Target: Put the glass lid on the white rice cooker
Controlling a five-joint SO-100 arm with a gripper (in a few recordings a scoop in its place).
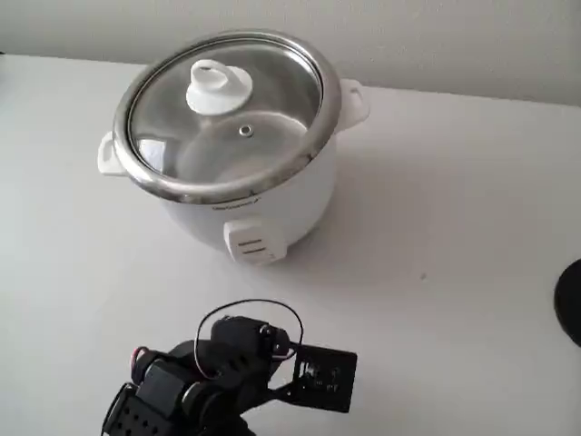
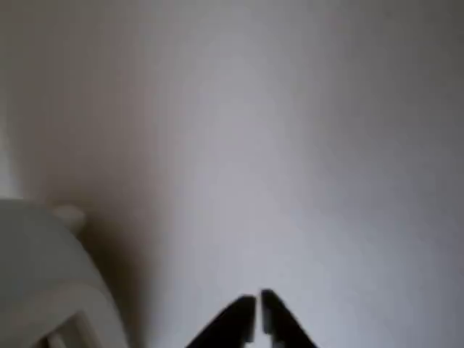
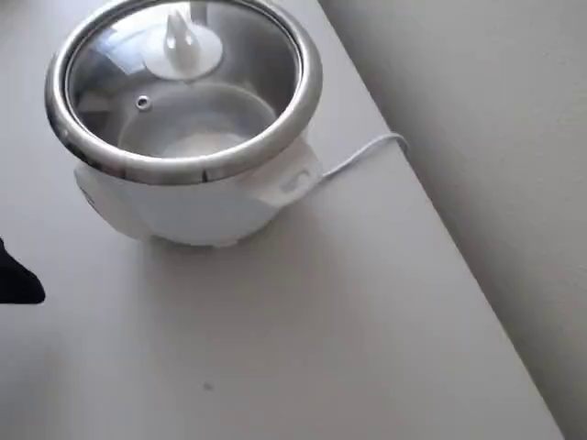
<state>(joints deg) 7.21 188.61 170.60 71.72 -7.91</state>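
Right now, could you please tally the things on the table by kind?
White rice cooker: 1
Glass lid, seated on the cooker: 1
White power cord: 1
Robot arm, gripper shut: 1
Total: 4

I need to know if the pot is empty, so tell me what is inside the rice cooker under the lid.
Through the glass lid resting on the rice cooker, the shiny steel inner pot looks empty, with only reflections showing. The lid's white knob covers part of the inside.
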